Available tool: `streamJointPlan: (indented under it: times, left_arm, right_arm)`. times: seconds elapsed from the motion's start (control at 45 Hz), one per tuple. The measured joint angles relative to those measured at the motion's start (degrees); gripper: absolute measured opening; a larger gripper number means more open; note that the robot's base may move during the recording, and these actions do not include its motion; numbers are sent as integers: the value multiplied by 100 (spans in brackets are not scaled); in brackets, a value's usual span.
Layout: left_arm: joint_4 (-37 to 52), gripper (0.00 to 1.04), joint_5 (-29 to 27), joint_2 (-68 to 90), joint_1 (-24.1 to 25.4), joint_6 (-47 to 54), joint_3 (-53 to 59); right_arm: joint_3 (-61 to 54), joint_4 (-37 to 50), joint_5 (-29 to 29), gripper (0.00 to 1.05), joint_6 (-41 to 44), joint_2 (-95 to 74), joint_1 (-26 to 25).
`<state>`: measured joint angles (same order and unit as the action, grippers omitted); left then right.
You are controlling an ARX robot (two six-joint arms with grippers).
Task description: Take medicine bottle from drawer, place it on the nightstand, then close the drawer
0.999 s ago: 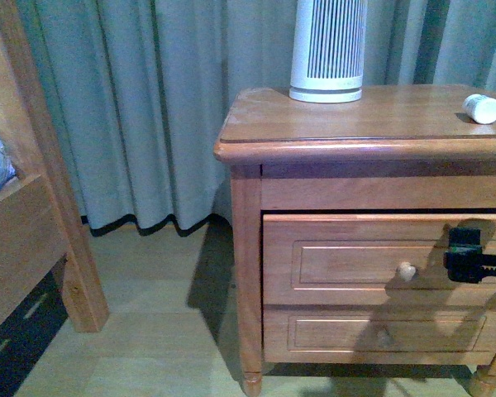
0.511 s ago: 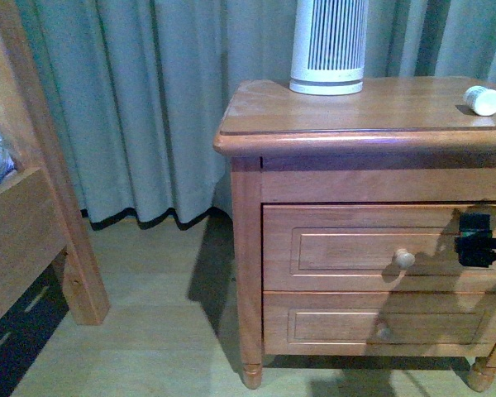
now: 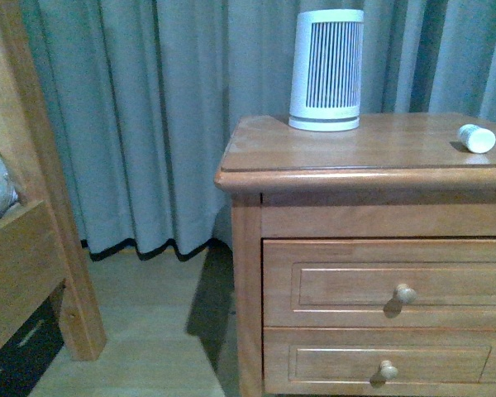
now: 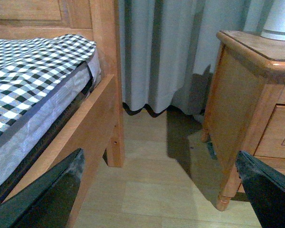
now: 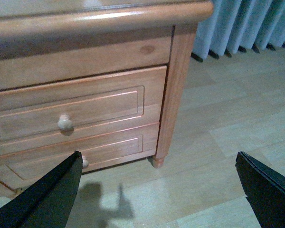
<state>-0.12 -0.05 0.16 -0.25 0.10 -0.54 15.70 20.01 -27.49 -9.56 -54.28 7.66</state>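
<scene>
The nightstand point(image 3: 372, 178) stands beside the bed frame point(image 3: 25, 248), its upper drawer point(image 3: 388, 284) shut flush. The slatted white cylinder point(image 3: 326, 70) stands on top, well apart from the medicine bottle point(image 3: 477, 138) lying near the right edge. Both grippers' jaws spread wide, empty.

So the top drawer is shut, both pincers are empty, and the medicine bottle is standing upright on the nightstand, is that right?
Not quite. In the front view the medicine bottle lies on its side on the nightstand, not upright. The rest holds: the top drawer is shut, and the wrist views show the left pincer and the right pincer open and empty.
</scene>
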Motion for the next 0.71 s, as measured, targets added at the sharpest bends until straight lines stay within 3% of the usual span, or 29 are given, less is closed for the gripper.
streamJointPlan:
  times: [0.133, 0.333, 0.422, 0.488, 0.599, 0.71]
  left_arm:
    - [0, 98, 0, 0, 0, 0, 0]
    - [0, 98, 0, 0, 0, 0, 0]
    - [0, 98, -2, 0, 0, 0, 0]
    - [0, 98, 0, 0, 0, 0, 0]
    - [0, 98, 0, 0, 0, 0, 0]
    - [0, 98, 7, 0, 0, 0, 0]
  right_arm:
    - [-173, -1266, -341, 98, -33, 1860, 472]
    - [-201, -1333, -321, 98, -48, 2280, 514]
    - [-654, -328, 1259, 83, 444, 2516, 122]
    - [-802, -114, 1945, 72, 651, 2726, -46]
    - [-960, -164, 2636, 54, 815, 2957, -468]
    - [-1115, -284, 2726, 30, 885, 3226, -732]
